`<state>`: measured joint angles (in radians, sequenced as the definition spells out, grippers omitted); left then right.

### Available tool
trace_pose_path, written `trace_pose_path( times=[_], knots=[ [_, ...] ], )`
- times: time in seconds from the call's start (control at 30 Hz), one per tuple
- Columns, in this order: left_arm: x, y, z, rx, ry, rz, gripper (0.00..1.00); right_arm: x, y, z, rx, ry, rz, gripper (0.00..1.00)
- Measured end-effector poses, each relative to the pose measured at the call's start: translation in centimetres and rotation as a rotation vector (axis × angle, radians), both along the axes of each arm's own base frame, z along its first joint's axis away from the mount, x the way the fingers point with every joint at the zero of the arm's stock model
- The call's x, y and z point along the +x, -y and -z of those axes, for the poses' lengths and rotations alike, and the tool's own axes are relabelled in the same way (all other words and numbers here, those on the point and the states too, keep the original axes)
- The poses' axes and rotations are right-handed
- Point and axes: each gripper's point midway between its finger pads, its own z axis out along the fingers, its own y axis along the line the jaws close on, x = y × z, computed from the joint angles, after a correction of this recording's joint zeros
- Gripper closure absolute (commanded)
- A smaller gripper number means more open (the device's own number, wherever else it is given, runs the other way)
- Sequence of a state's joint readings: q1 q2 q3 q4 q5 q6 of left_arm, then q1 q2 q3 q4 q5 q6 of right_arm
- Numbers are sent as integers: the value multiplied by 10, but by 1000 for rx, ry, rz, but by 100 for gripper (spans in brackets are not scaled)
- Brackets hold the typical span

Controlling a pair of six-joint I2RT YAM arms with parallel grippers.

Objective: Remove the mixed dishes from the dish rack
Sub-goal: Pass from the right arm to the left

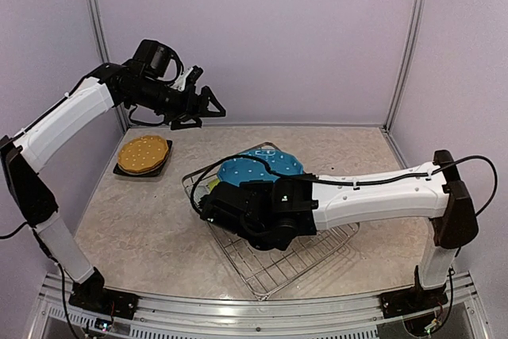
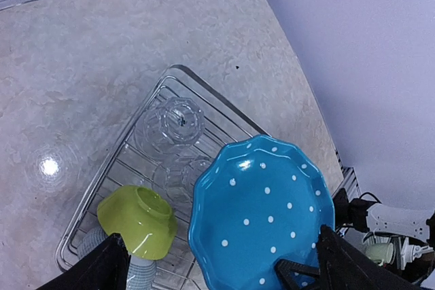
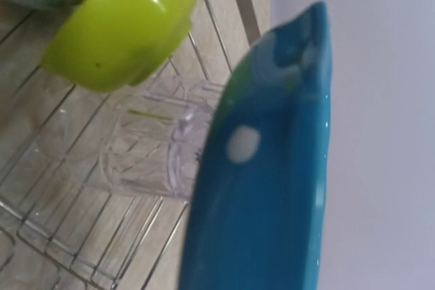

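The blue-dotted plate (image 1: 258,170) stands tilted over the back of the dish rack (image 1: 295,266), with my right gripper (image 1: 213,198) shut on its rim. In the right wrist view the plate (image 3: 272,188) shows edge-on and hides the fingers. A lime bowl (image 2: 136,219) lies upside down in the rack (image 2: 170,76) on a pale-blue bowl (image 2: 141,273), next to two clear glasses (image 2: 180,121) (image 2: 185,176). My left gripper (image 1: 208,109) hangs open high at the back left, empty. The orange-dotted plate (image 1: 143,152) rests on the black square plate (image 1: 125,171) on the table.
Purple walls close the table at the back and both sides, with metal posts (image 1: 101,37) in the corners. My right forearm (image 1: 373,192) lies across the rack from the right.
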<state>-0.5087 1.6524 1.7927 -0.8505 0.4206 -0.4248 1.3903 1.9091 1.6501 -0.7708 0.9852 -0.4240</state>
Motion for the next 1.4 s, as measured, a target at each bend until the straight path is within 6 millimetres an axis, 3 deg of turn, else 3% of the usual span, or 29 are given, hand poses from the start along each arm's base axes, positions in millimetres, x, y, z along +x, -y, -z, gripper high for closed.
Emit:
trace_pose_path(
  times=[0.4, 0.67, 0.8, 1.07, 1.2, 1.27, 1.4],
  knots=[
    [-21, 41, 38, 58, -93, 129, 27, -6, -17, -20, -6, 125, -72, 100],
    [-24, 48, 61, 92, -148, 153, 41, -3, -18, -30, -10, 189, -72, 100],
    [-24, 48, 64, 97, -160, 155, 56, -2, -16, -35, -10, 220, -69, 100],
    [-20, 49, 59, 59, -157, 161, 97, 0, -10, -41, 9, 258, -43, 100],
    [-16, 45, 62, 49, -140, 181, 100, 1, -7, -41, -4, 262, -49, 99],
    [-16, 46, 63, 34, -149, 188, 100, 1, -5, -39, -17, 263, -52, 93],
    [-16, 45, 67, 10, -167, 196, 100, 1, -4, -36, -34, 265, -59, 70]
  ],
)
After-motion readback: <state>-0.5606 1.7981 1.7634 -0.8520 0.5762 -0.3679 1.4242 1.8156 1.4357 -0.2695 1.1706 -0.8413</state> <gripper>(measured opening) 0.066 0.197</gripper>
